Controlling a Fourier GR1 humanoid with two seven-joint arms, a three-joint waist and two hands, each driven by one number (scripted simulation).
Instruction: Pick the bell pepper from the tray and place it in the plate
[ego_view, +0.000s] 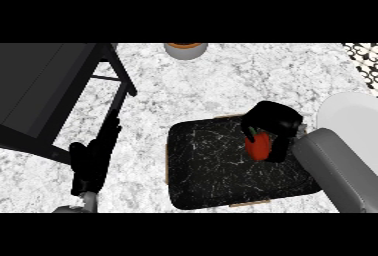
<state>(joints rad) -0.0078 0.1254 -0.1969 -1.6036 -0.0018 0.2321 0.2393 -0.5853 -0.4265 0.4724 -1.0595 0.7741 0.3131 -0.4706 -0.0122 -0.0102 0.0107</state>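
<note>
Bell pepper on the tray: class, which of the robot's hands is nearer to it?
Right. The right hand is curled round the bell pepper over the tray. The left hand hangs well off to the left, beyond the tray's edge.

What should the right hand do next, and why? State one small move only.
Probably lift the bell pepper a little off the tray. The right hand is curled round the pepper, which sits over the tray's right part, and the white plate lies to the right, past the tray's edge. Raising it first should let it clear the tray before moving right.
</note>
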